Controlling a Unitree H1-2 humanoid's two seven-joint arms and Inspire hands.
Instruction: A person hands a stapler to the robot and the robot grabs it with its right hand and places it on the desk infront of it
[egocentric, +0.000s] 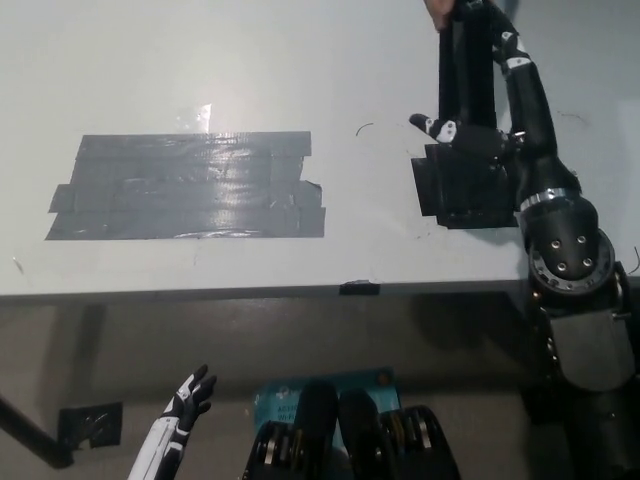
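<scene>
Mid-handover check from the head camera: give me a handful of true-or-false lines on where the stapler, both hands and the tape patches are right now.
1. The long black stapler lies flat on the grey desk. False: it is held up, with a person's hand at its top end.
2. The black right hand is up at the stapler. True.
3. The white left hand rests on the desk. False: it hangs below the desk edge, lower left, holding nothing.
4. A large grey tape patch sits on the desk's left part. True.
5. A small black tape patch lies below the stapler. True.
6. The person has let go of the stapler. False: the hand is at its top.
</scene>
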